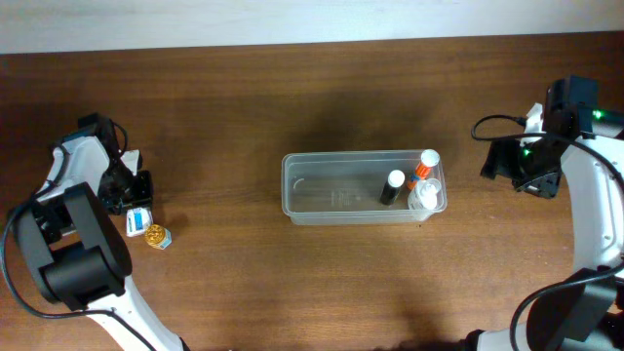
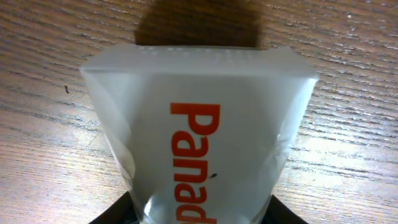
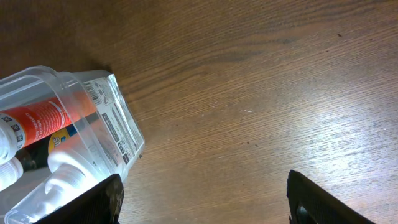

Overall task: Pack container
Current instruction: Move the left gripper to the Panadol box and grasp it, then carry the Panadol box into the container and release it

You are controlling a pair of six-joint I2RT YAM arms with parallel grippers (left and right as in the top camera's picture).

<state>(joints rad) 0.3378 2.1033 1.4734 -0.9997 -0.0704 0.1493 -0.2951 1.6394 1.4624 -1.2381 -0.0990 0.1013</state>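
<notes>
Left gripper (image 1: 135, 187) pinching white tube (image 2: 199, 124), crimped end forward; orange-red print reads "Panad", rest cut off. Container (image 1: 292, 200) sits mid-table, well apart toward the robot's right, long axis across the table, left end bare, bottles (image 1: 391, 188) crowded at right end. Right gripper (image 3: 202, 199) nearer it, jaws spread, empty. Barcode label (image 3: 115, 121) on end wall, print unreadable
</notes>
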